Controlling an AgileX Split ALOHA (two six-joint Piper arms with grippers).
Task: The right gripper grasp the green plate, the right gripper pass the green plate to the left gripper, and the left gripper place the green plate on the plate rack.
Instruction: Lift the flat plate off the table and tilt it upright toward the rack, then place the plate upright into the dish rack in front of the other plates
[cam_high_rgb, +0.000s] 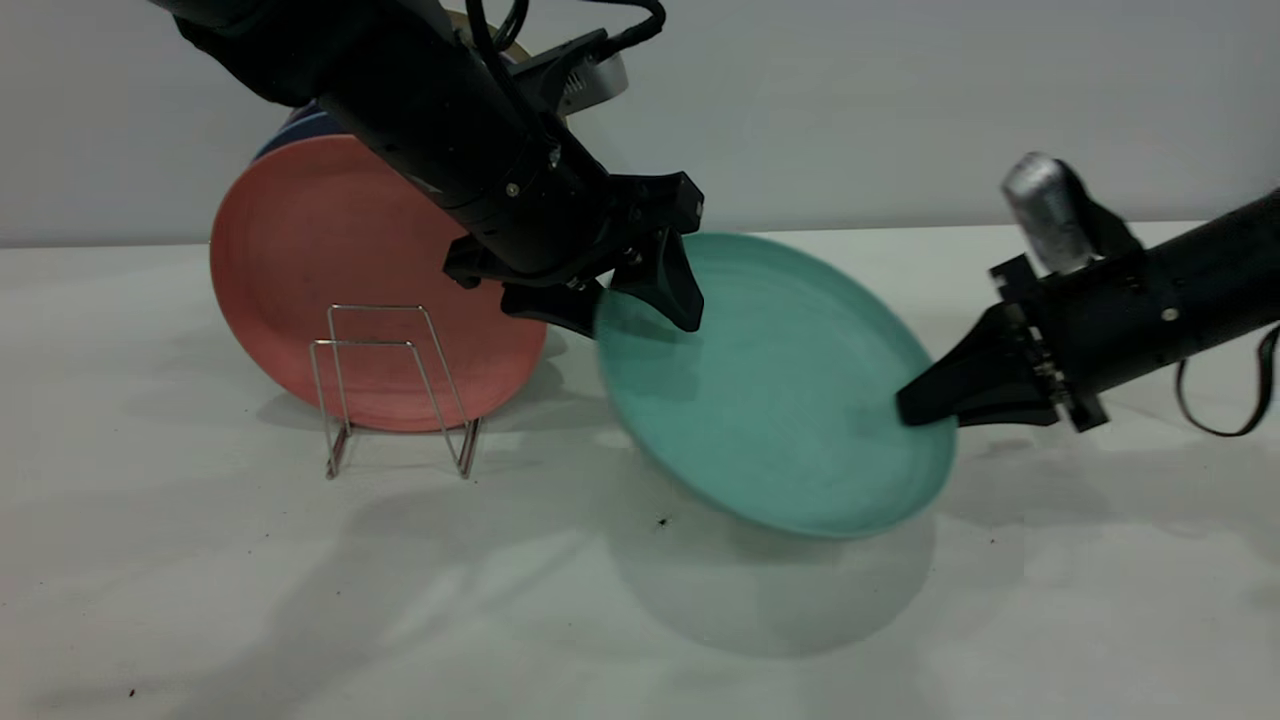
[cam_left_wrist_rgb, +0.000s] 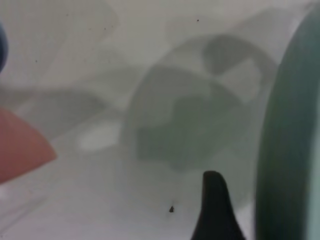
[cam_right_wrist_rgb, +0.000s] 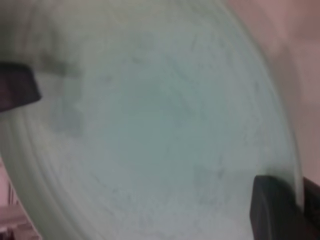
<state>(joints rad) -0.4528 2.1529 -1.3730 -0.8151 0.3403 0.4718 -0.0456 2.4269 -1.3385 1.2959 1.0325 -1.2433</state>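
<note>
One round matte teal-green plate (cam_high_rgb: 775, 390) hangs tilted above the white table (cam_high_rgb: 200, 580), its shadow on the surface beneath it, held by the right gripper alone, with the left gripper open around the opposite edge. The left gripper (cam_high_rgb: 640, 300), a bulky black arm with wedge-shaped fingers and a grey-white disc module at the wrist, has one finger (cam_high_rgb: 665, 285) lying over the plate's upper face and another below the rim, but its fingers are not yet clamped on the plate's edge nearest the rack. The right gripper (cam_high_rgb: 925, 400), a black tubular arm with pointed fingers and a silvery cylinder on its wrist, meets the far edge with its tips closed against the rim; in the right wrist view one dark finger (cam_right_wrist_rgb: 277, 210) lies on the green face. Beyond the left fingers stands one thin silver wire plate rack (cam_high_rgb: 395, 385) showing two upright loop dividers, with one salmon-pink plate (cam_high_rgb: 340, 270) propped upright behind it and the rim of at least one dark blue plate (cam_high_rgb: 300, 128) behind that
</note>
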